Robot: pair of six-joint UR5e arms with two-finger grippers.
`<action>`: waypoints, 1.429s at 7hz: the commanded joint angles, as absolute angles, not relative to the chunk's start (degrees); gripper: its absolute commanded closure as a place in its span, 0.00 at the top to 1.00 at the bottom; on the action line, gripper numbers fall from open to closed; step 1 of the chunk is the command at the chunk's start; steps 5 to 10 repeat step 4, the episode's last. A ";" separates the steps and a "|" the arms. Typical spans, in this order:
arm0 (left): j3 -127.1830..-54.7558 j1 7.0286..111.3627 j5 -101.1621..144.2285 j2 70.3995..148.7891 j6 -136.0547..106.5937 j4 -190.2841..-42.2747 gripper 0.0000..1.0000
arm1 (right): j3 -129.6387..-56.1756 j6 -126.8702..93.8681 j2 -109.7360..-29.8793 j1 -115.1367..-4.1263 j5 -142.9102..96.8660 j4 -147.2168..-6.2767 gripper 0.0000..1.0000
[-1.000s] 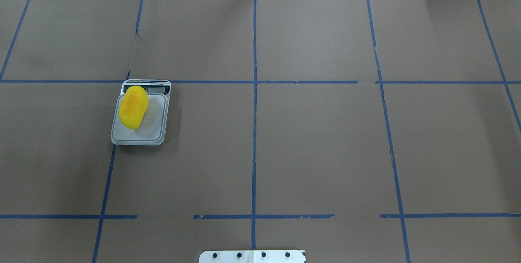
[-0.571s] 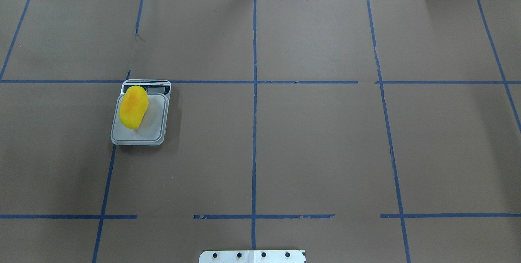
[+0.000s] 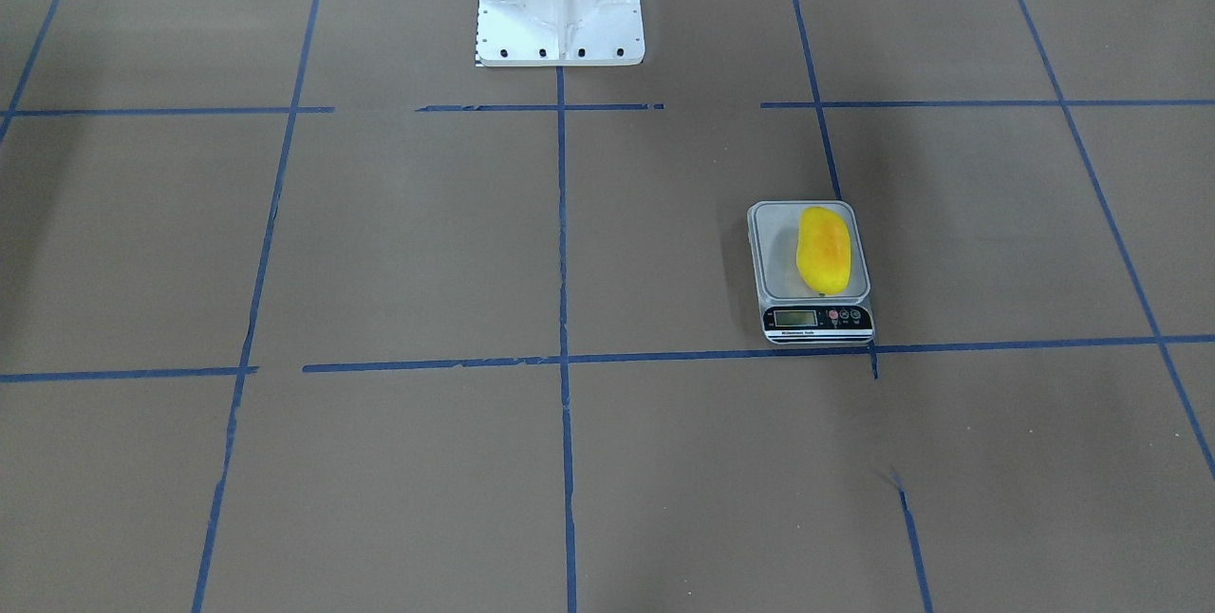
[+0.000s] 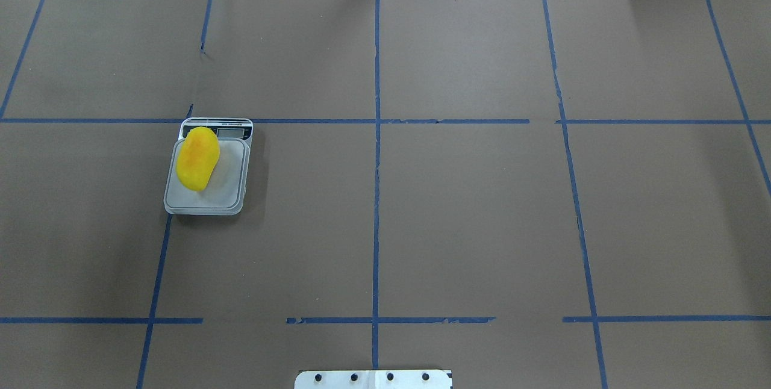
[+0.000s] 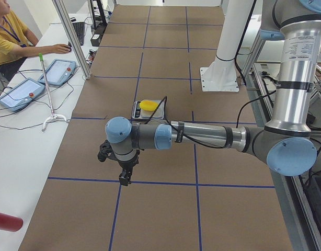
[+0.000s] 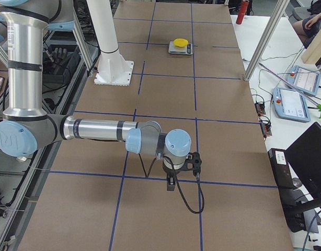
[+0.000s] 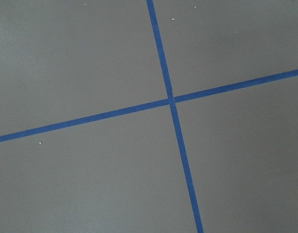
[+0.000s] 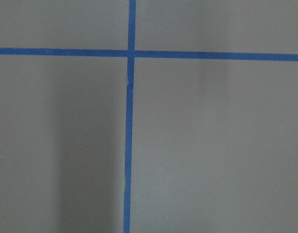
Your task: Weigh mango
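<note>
The tabletop [image 4: 482, 208] was covered in brown paper, with blue tape [image 4: 376, 196] splitting it into a grid. Off to one side, a person in a yellow shirt [image 5: 8, 39] sat at a white bench [image 5: 24, 136], two tablet-style pendants [image 5: 58, 71] lying nearby. A red cylinder [image 5: 6, 221] lay at the bench's near end.

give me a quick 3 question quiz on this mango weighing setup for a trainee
1. Multiple choice: in the overhead view, where on the platform of the scale does the mango lie? A centred; B toward the left edge; C toward the right edge.
2. True or false: the scale's platform is empty.
3. Short answer: is the scale's display at the end nearer the robot or nearer the operators?

Key: 1 B. 2 False, the mango lies on it. 3 Nearer the operators.
</note>
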State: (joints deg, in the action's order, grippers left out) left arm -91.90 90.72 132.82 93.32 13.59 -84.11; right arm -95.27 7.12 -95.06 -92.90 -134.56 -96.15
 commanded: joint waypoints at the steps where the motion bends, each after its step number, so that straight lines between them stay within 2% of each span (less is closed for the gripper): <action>1: -92.11 90.79 132.80 93.34 13.45 -84.11 1.00 | -95.27 7.12 -95.01 -92.90 -134.56 -96.15 1.00; 10: -92.37 90.70 132.80 93.34 13.36 -84.11 1.00 | -95.27 7.12 -95.10 -92.90 -134.56 -96.15 1.00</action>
